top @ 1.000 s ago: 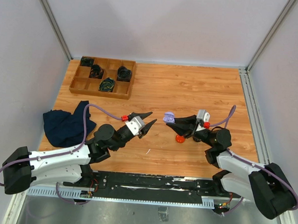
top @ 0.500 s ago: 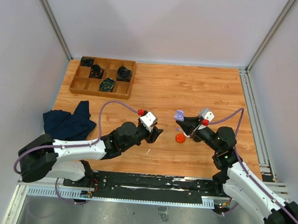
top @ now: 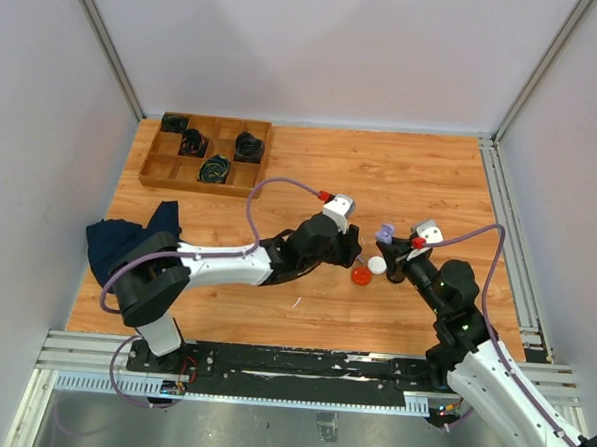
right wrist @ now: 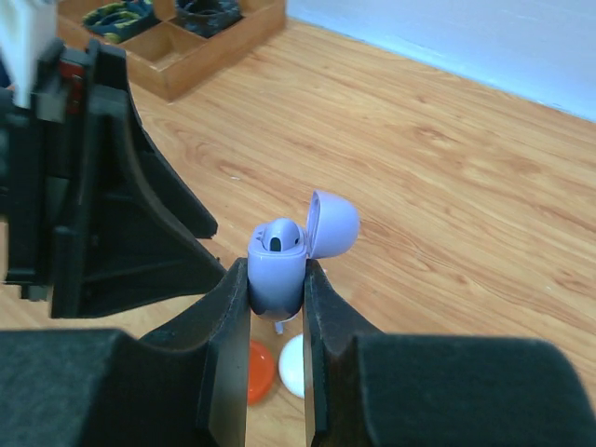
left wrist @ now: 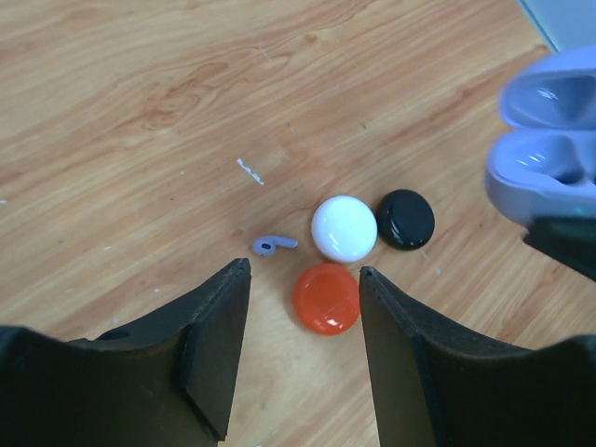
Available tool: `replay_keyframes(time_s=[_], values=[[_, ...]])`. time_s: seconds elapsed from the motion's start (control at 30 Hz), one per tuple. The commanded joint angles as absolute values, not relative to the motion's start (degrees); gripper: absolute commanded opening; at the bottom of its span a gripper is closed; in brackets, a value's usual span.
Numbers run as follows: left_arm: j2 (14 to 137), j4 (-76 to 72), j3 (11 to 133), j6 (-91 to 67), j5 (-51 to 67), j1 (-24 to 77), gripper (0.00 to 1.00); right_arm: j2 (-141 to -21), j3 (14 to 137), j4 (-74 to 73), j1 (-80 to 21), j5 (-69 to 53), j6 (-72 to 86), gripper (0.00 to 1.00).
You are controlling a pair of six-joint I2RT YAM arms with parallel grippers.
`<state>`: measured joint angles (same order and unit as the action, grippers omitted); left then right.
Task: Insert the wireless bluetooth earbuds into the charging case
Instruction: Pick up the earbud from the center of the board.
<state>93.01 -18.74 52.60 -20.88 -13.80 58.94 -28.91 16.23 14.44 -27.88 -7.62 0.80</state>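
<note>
Lying on the wooden table [top: 401,179], a single purple earbud [left wrist: 273,245] sits just beyond the tip of one finger of the left gripper [left wrist: 304,270], the finger on the left side of the left wrist view, and slightly outside the gap between the jaws. Those jaws stand apart and grip nothing. Between their tips lies an orange disc [left wrist: 327,298], with a white disc [left wrist: 344,228] close against its far side and a black disc [left wrist: 405,219] just beside the white one. The earbud's stem points toward the white disc and stops just short of it. The right gripper [right wrist: 277,289] is clamped on the lower half of a purple charging case [right wrist: 277,259], held upright above the table with its lid hinged open, near the left gripper and above the discs in the top external view. Whether a bud sits inside the case cannot be told. A wooden tray [top: 195,187] and a dark cloth [top: 127,240] lie on the left.
</note>
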Motion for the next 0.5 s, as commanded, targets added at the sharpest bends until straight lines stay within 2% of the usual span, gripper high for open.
replay_keyframes(time_s=[0.0, 0.17, 0.27, 0.47], values=[[99.7, -4.5, 62.3, -34.2, -15.1, 58.6, 0.56, -25.2, 16.9, 10.3, -28.9, 1.3, -0.1, 0.01], [106.8, 7.2, 71.6, -42.2, -13.5, 58.6, 0.54, -22.0, 16.7, 7.8, -28.8, 4.8, -0.3, 0.01], [110.5, 12.3, 76.7, -45.7, -14.1, 58.6, 0.49, -20.5, 16.7, 7.0, -28.9, 5.5, -0.5, 0.01], [114.2, 15.8, 79.9, -52.0, -15.4, 57.3, 0.41, -18.6, 16.4, 6.1, -28.9, 6.1, -0.8, 0.01]])
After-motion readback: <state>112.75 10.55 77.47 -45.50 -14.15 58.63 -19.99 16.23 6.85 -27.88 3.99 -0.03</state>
